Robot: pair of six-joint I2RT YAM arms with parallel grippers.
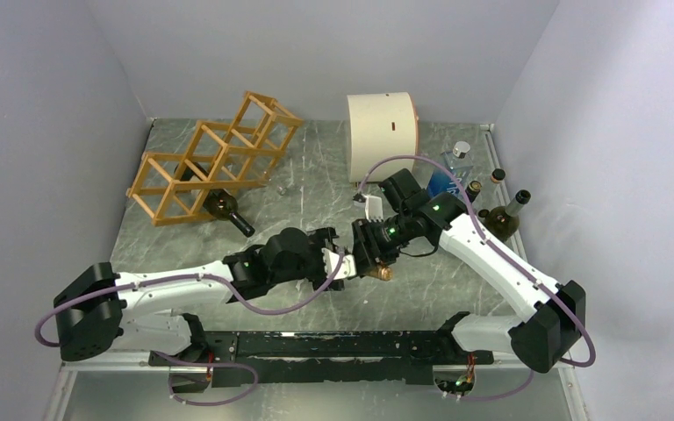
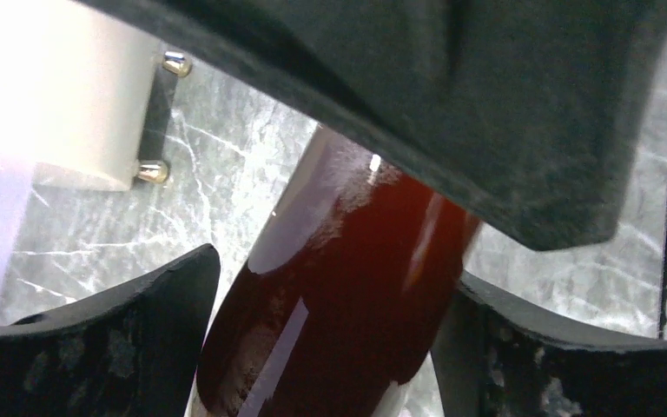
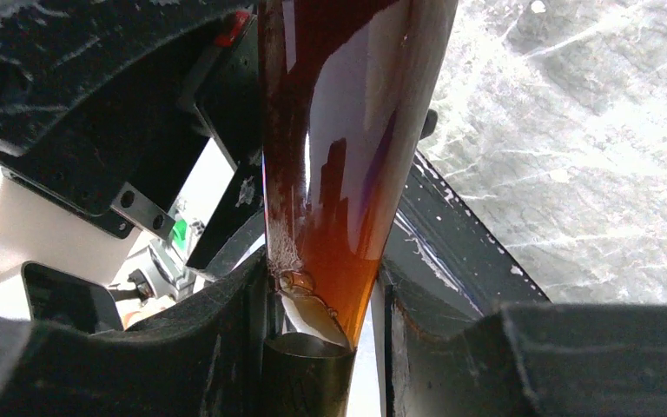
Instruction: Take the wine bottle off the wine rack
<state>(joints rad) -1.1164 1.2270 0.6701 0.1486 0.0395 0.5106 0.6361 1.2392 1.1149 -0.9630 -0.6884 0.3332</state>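
The orange-brown wooden wine rack (image 1: 215, 162) stands at the back left. A dark green wine bottle (image 1: 228, 210) lies in its lowest near cell, neck pointing out toward the table's middle. My two grippers meet at the table's centre. My left gripper (image 1: 344, 263) (image 2: 334, 274) is closing round the body of an amber-brown bottle (image 2: 347, 287). My right gripper (image 1: 370, 256) (image 3: 323, 269) is closed round the shoulder and neck of the same bottle (image 3: 339, 174). In the top view the grippers hide most of that bottle. Both grippers are well to the right of the rack.
A cream cylindrical drum (image 1: 382, 136) stands at the back centre. Several bottles stand at the right wall: a dark one (image 1: 505, 215), a clear one with a blue label and a silver cap (image 1: 461, 151). Grey walls close in the marble table (image 1: 316, 167).
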